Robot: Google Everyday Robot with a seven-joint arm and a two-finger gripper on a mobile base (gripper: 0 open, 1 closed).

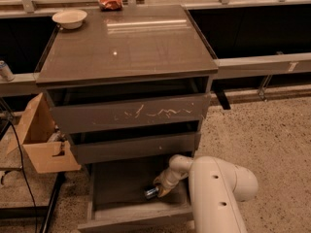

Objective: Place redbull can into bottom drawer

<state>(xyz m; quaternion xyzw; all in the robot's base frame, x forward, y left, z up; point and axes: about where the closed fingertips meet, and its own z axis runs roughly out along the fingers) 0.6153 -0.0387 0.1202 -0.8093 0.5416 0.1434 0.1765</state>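
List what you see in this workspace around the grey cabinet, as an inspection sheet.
Surface: grey cabinet top, glossy, reflecting light.
Job's things: redbull can inside the open bottom drawer.
Clutter: white bowl and red snack bag at the top's back edge.
Grippers: gripper down in the bottom drawer, at the can.
Cables: black cable over the floor, left.
Surroundings: cardboard box left of the cabinet; speckled floor.
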